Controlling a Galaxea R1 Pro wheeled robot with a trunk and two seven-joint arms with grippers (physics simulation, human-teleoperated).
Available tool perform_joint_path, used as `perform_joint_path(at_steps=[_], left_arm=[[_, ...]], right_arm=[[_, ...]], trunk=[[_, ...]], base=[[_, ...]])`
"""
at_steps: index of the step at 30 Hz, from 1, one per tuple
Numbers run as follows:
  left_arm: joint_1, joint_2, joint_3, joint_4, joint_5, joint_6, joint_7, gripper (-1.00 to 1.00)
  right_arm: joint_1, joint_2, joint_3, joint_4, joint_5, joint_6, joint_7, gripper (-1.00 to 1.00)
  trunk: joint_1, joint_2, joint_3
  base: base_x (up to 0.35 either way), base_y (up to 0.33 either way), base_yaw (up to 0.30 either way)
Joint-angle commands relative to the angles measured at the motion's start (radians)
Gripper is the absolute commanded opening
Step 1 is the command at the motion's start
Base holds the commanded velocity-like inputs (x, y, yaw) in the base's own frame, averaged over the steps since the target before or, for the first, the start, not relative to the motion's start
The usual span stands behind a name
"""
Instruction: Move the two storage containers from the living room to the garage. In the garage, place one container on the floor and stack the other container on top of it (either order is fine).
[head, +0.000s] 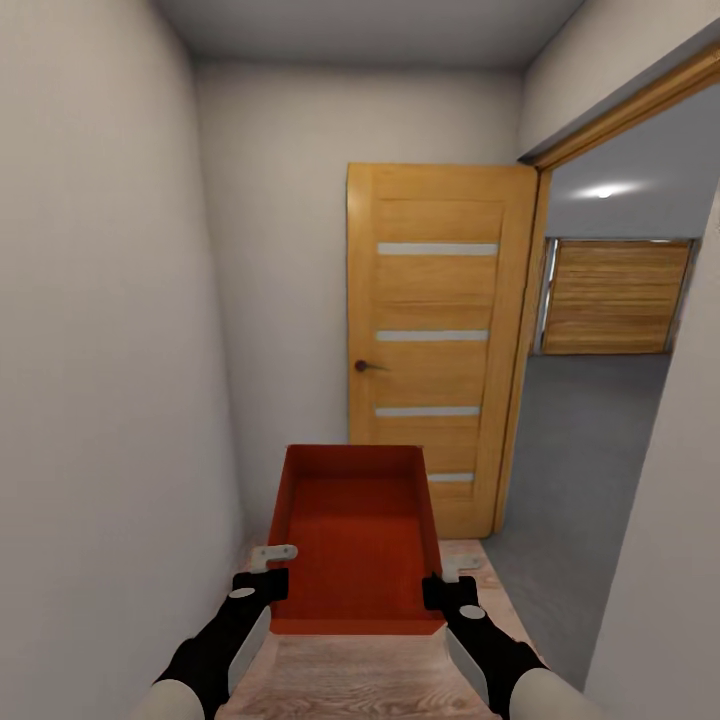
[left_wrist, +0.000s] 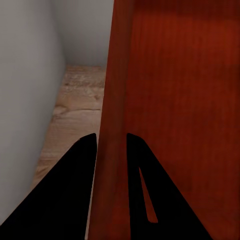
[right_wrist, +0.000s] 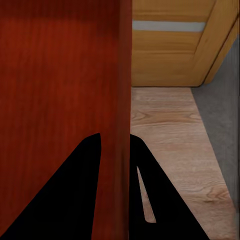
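Observation:
One red-orange open-top storage container (head: 356, 535) hangs in front of me above the wood-plank floor, carried by both arms. My left gripper (head: 268, 572) is shut on its left wall (left_wrist: 114, 100), one finger on each side of the wall. On the opposite wall (right_wrist: 124, 90) my right gripper (head: 440, 585) is shut the same way. Through the doorway at the right I see the garage, with its dark grey floor (head: 575, 470) and wood-plank garage door (head: 612, 296).
I am in a narrow corridor with pale walls close on the left (head: 100, 380) and at the right (head: 660, 560). A tan door with glass slats (head: 435, 340) stands open against the far wall. The doorway to the garage is at the right.

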Motion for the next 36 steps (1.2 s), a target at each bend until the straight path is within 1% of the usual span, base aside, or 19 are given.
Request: perform_joint_path(at_steps=[1, 7, 9, 36], left_arm=[[0.000, 0.070, 0.067, -0.002, -0.001, 0.008, 0.033, -1.00], [0.000, 0.070, 0.067, -0.005, -0.001, 0.008, 0.036, -1.00], [0.000, 0.070, 0.067, -0.005, -0.001, 0.008, 0.036, -1.00], [0.000, 0.068, 0.067, -0.008, -0.003, 0.008, 0.036, -1.00]], right_arm=[[-0.002, 0.000, -0.007, -0.014, -0.003, -0.002, -0.003, -1.00], [-0.002, 0.000, -0.008, -0.014, -0.003, -0.002, -0.003, -1.00], [-0.002, 0.000, -0.008, -0.014, -0.003, -0.002, -0.003, -1.00], [-0.002, 0.000, -0.008, -0.014, -0.003, -0.002, -0.003, -1.00]], trunk=[[0.001, -0.001, -0.002], [0.001, -0.001, -0.002], [0.001, -0.001, -0.002], [0.001, -0.001, -0.002]], base=[[0.323, 0.025, -0.244], [0.323, 0.059, -0.271], [0.155, 0.028, -0.281], [0.008, 0.001, -0.284]])
